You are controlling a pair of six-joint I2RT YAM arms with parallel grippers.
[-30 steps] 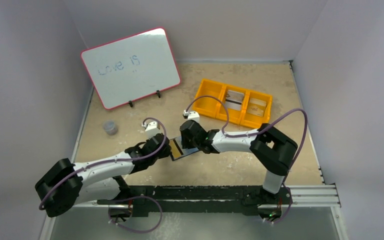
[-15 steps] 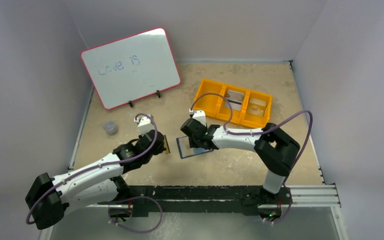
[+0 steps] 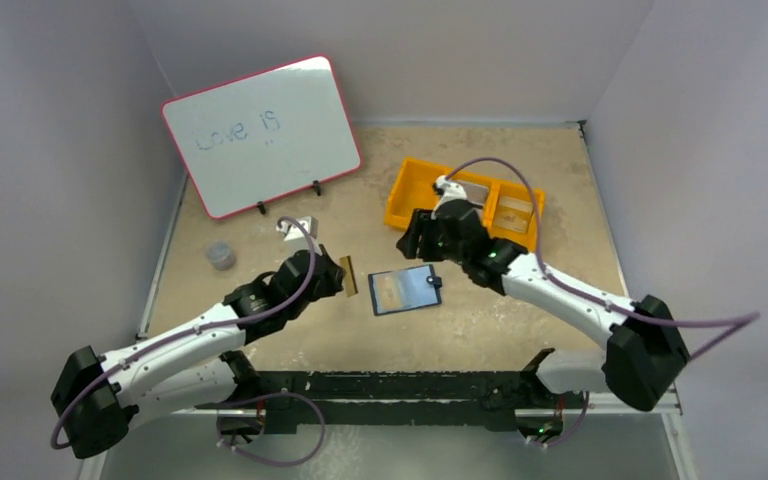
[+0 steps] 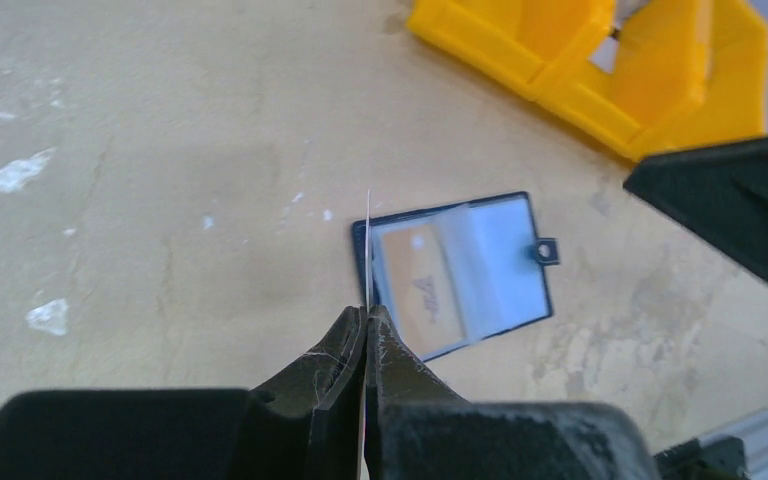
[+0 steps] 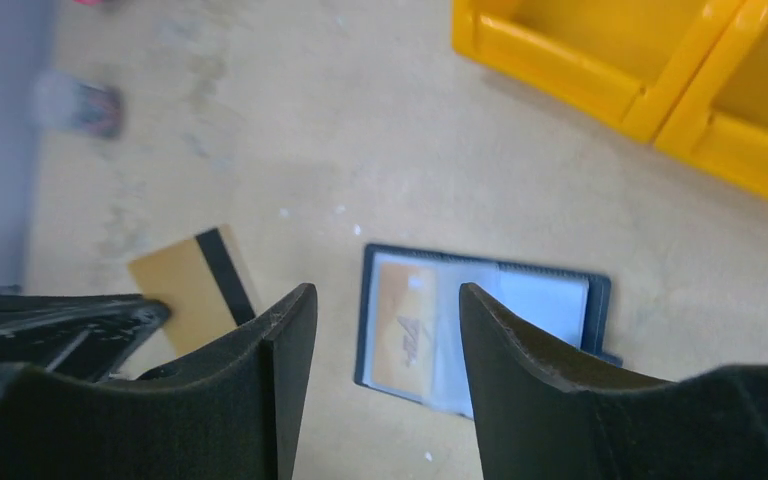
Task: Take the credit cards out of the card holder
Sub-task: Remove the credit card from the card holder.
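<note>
The dark blue card holder point(image 3: 406, 290) lies open and flat on the table, with an orange card point(image 5: 410, 320) showing behind its see-through pocket. My left gripper point(image 3: 341, 278) hovers just left of the holder, shut on a tan credit card point(image 5: 190, 285) with a dark stripe. In the left wrist view that card shows only as a thin edge point(image 4: 368, 250) rising from the closed fingertips point(image 4: 380, 335). My right gripper point(image 5: 385, 310) hangs open above the holder point(image 5: 480, 320) with nothing between its fingers. Two pale cards point(image 3: 472, 193) point(image 3: 515, 212) lie in the orange tray's compartments.
The orange three-compartment tray point(image 3: 407, 195) stands behind the holder, close to the right wrist. A whiteboard point(image 3: 260, 135) leans at the back left, and a small grey cup point(image 3: 221, 255) sits near the left wall. Both arms reach in toward the table's middle.
My left gripper drew the striped card out of the holder and moved left and up. My right gripper let go of the holder, opened wider and rose back toward the tray.
</note>
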